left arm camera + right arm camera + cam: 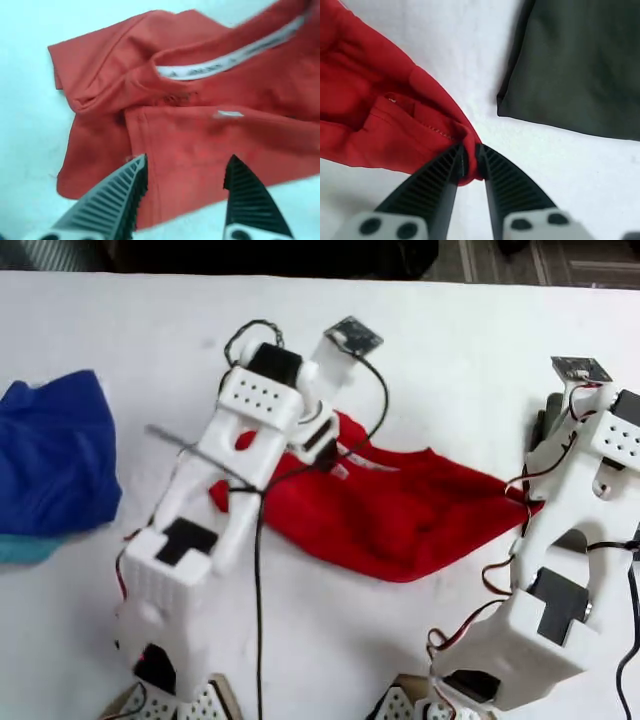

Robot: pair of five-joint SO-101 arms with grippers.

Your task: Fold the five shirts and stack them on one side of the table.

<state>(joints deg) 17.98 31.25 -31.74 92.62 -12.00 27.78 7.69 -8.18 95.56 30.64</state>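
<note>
Your right end effector [470, 162] pinches just a corner of the red shirt [380, 115]; pull hard and it may slip out. Your left end effector [186, 167] hangs open.

Red shirt [400, 510] partly hidden under the left arm [240, 440]

High view down over table [450, 330], wrist views close above shared red shirt [400, 510]
</note>
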